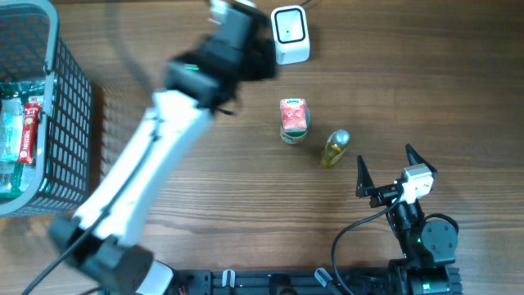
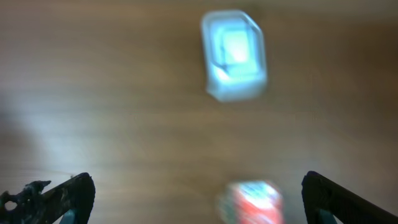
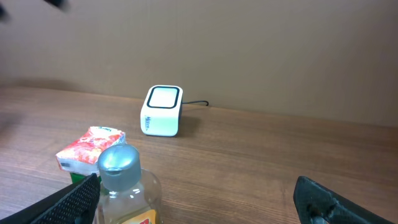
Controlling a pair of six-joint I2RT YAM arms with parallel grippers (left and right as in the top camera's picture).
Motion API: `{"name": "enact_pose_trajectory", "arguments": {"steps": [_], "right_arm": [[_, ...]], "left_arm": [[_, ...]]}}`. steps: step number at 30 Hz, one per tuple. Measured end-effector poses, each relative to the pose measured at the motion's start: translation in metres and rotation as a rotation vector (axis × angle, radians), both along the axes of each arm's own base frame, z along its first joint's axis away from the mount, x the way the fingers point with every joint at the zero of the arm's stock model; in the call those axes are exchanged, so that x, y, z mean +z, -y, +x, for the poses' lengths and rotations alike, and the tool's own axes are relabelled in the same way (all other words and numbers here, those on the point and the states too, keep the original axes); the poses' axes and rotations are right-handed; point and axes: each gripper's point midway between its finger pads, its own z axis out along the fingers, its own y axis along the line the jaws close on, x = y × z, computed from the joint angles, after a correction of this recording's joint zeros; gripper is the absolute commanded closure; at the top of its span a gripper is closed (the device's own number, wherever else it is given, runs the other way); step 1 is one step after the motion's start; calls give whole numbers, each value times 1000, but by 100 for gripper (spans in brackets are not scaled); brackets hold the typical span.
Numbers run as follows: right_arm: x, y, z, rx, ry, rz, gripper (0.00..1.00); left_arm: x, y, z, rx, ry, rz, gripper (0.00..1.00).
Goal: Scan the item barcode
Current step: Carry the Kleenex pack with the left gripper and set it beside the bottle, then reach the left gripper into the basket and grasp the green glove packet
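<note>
The white barcode scanner (image 1: 290,34) stands at the far edge of the table, its window facing up; it shows blurred in the left wrist view (image 2: 234,55) and sharp in the right wrist view (image 3: 163,110). A red and white packet (image 1: 294,120) lies on a round container in front of it, apart from both grippers. Beside the packet is a small clear bottle (image 1: 335,147) with a silver cap. My left gripper (image 2: 199,199) hangs open above the table near the scanner, motion-blurred, holding nothing. My right gripper (image 1: 385,160) is open to the right of the bottle (image 3: 124,186), holding nothing.
A dark wire basket (image 1: 70,106) with several packaged goods stands at the left edge. The scanner's cable (image 3: 198,104) runs off behind it. The left arm (image 1: 147,164) stretches diagonally over the left-middle of the table.
</note>
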Motion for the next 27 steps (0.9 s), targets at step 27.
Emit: {"name": "enact_pose_trajectory", "arguments": {"steps": [27], "right_arm": [[0,0,0,0,0,0,0]], "left_arm": [[-93,-516,-71,575,-285,152,0]]}}
